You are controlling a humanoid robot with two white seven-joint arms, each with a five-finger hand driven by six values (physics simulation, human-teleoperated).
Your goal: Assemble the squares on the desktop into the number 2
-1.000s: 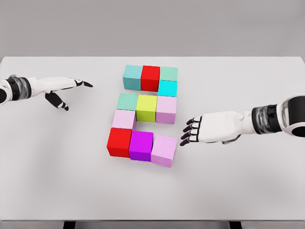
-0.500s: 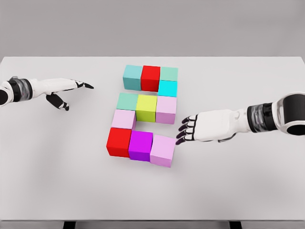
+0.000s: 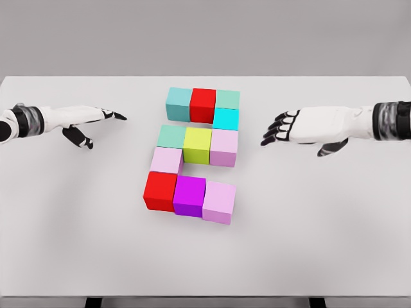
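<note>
Coloured cubes stand in the middle of the white table [image 3: 321, 244], laid out like a 2. Top row: a teal cube [image 3: 179, 103], a red cube [image 3: 203, 104] and a pale green cube [image 3: 227, 99], with a cyan cube [image 3: 225, 118] below the green one. Middle row: a green cube [image 3: 171, 136], a yellow cube [image 3: 197, 144] and a pink cube [image 3: 224, 147]. A pink cube [image 3: 167, 160] links down to a red cube [image 3: 160, 190], a magenta cube [image 3: 189, 196] and a pink cube [image 3: 219, 201]. My right hand [image 3: 280, 128] hovers open to the right of the cyan cube, touching nothing. My left hand [image 3: 96, 122] is open far left.
The table's far edge runs just behind the top row. Bare table surface lies on both sides of the cubes and in front of them.
My right hand pushed the lower pink cube left against the magenta one, then drew back up and to the right. The left hand stayed put.
</note>
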